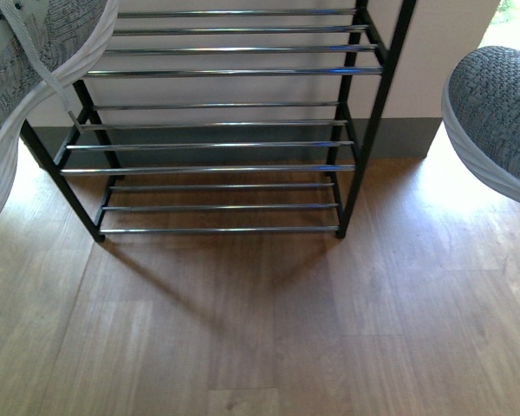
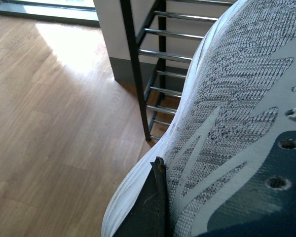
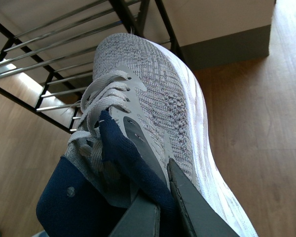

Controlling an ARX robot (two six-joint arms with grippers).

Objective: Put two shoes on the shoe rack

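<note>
Two grey knit sneakers hang in the air in front of the shoe rack (image 1: 225, 121), a black frame with tiers of chrome rods. One sneaker (image 1: 26, 69) fills the upper left of the front view, the other sneaker (image 1: 498, 117) the right edge. My left gripper (image 2: 160, 207) is shut on the side of its sneaker (image 2: 227, 123); one dark finger (image 2: 148, 202) presses the white sole edge. My right gripper (image 3: 160, 197) is shut on the navy collar of its sneaker (image 3: 148, 94), whose toe points at the rack (image 3: 49, 54). The rack's tiers (image 2: 158, 64) carry nothing.
The rack stands against a pale wall (image 1: 442, 61) with a grey skirting board (image 1: 407, 134). Wooden floor (image 1: 260, 329) stretches in front of it. Bright light falls on the floor at the far right (image 1: 511, 26).
</note>
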